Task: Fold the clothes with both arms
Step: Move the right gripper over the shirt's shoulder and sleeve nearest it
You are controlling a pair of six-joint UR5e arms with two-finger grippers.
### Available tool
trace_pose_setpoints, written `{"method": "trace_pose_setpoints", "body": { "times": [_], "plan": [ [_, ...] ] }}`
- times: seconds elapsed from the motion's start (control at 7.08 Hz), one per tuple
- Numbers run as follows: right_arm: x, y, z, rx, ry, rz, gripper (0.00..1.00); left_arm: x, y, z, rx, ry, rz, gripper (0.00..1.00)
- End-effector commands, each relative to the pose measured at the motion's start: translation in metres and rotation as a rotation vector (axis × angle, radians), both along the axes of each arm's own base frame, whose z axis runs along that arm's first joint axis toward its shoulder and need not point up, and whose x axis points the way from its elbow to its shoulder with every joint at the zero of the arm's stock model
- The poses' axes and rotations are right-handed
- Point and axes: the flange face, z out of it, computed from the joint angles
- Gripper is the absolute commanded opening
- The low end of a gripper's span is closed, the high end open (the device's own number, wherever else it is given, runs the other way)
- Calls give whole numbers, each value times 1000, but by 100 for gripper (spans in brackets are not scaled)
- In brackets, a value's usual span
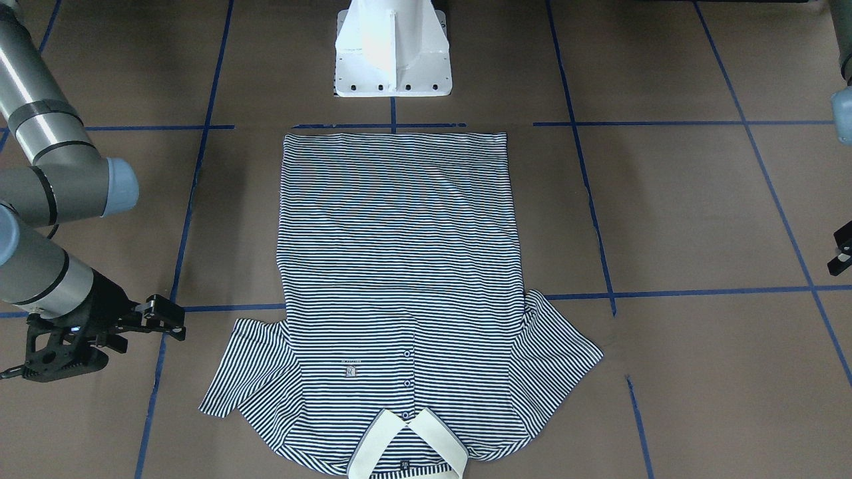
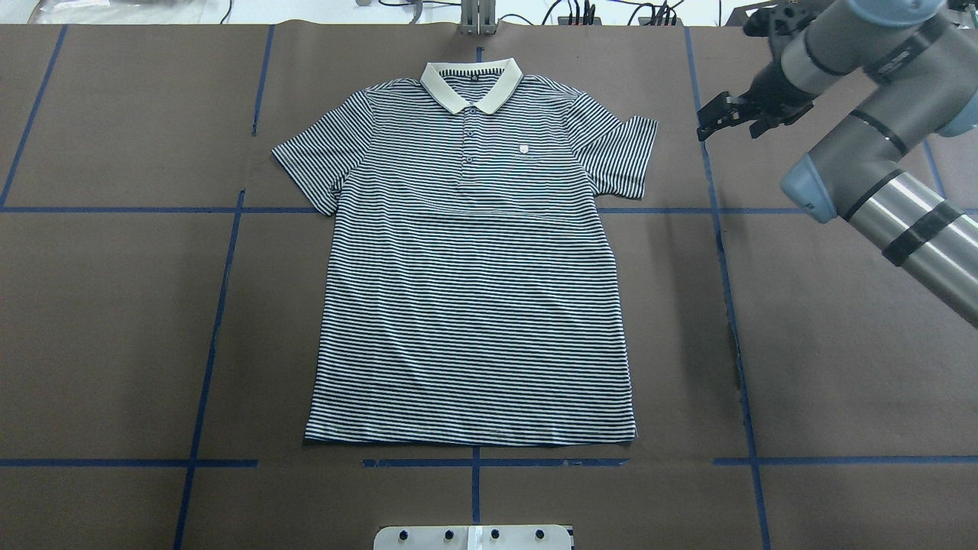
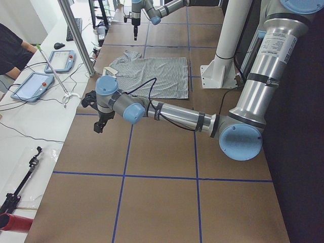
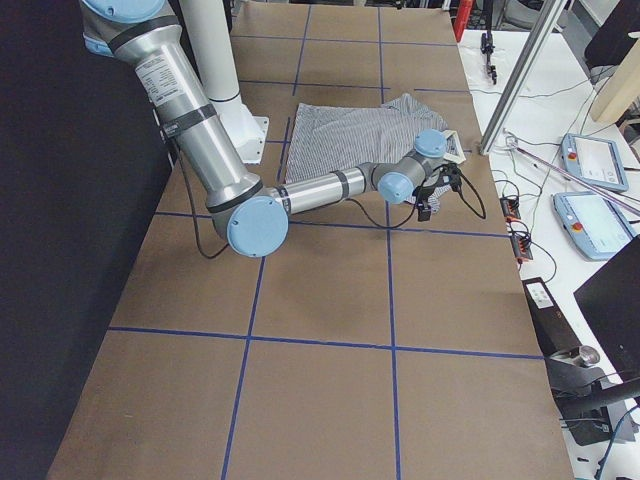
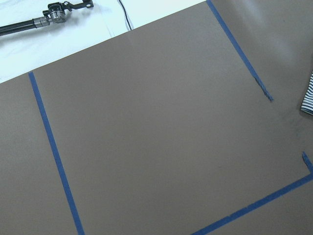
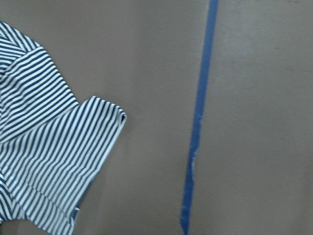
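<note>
Overhead exterior: the shirt lies flat, face up, mid-table, with its collar at the far side. The right gripper, jaws apart, hangs just beside the sleeve on its side, not touching. The left gripper is well off the other sleeve; its jaws stand wide open.

The navy-and-white striped polo shirt lies flat on the desk, face up and unfolded, with its cream collar buttoned and both sleeves spread. It sits between the two sets of jaws. Those of the right arm hover parted just beside one sleeve, and those of the left arm hang farther from the other.
</note>
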Motion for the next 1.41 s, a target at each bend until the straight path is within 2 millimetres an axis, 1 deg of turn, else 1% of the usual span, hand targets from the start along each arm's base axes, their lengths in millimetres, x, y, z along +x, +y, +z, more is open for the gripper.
{"method": "trace_pose_setpoints", "body": {
  "times": [0.0,0.42,0.57,0.71,0.85,0.99,1.13,1.27],
  "plan": [
    [-9,1,-4,2,-5,3,100,7,-3,-5,-2,1,-5,100],
    [-6,-2,-7,3,-8,13,100,8,-3,-10,3,6,-5,100],
    [-9,-10,-8,10,20,38,100,10,-7,-17,2,12,-12,100],
    [-24,-33,-16,12,48,56,100,30,-11,-29,-39,38,-32,100],
    [-36,-54,-18,2,74,66,100,41,-12,-35,-49,46,-33,100],
    [-46,-66,-25,8,95,79,100,44,-13,-40,-44,49,-30,100],
    [-63,-68,-20,6,108,70,99,44,-13,-41,-42,49,-30,100],
    [-74,-66,-9,17,104,60,98,44,-13,-40,-44,50,-29,100]
  ]
}}
